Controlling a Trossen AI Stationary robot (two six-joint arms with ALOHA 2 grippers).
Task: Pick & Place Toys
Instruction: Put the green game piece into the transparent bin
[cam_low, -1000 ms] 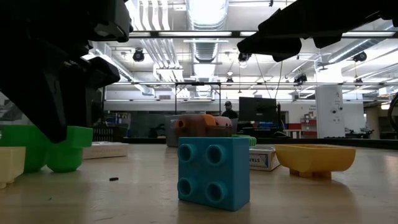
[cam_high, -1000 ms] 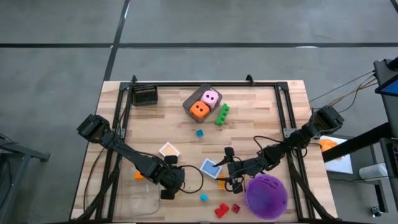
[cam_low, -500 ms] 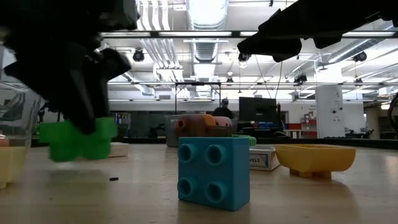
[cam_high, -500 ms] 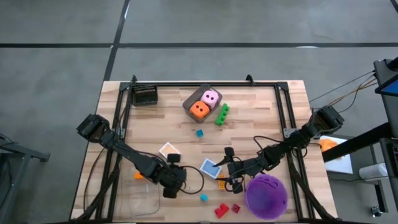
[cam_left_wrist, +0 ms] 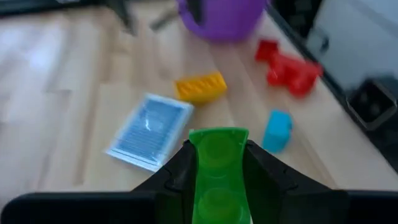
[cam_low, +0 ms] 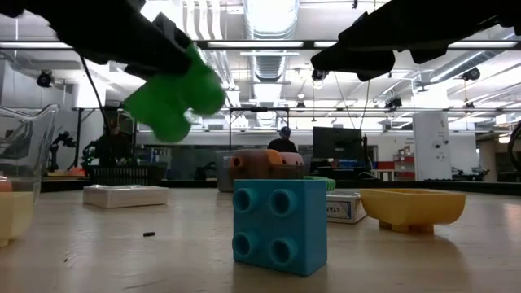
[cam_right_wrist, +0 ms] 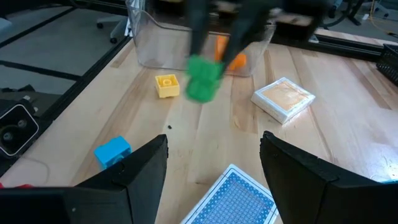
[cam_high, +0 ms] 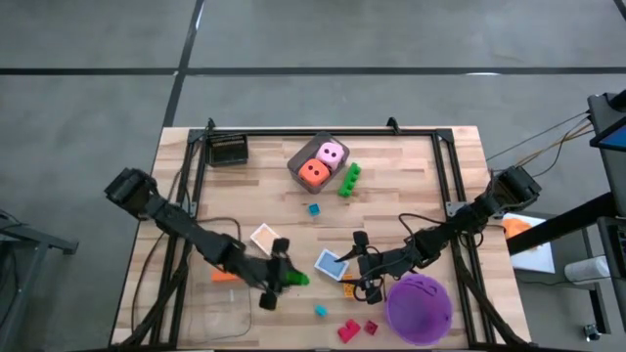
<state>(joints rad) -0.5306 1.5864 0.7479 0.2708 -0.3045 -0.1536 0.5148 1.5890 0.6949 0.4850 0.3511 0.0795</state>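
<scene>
The left gripper (cam_high: 285, 280) is clamped on a green brick (cam_left_wrist: 217, 167), holding it clear above the desk (cam_high: 391, 186), presumably so it can be carried without knocking the blue brick (cam_low: 279, 225) or blue tile (cam_left_wrist: 150, 131) lying below. The right gripper (cam_high: 364, 270) (parked beside the purple bucket (cam_high: 421, 307)) hangs with fingers spread, holding nothing, apparently waiting

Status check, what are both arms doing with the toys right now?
Left gripper shut on green brick, lifted off the table. Right gripper open, idle by blue tile. Purple bucket nearby, nothing blocking.
</scene>
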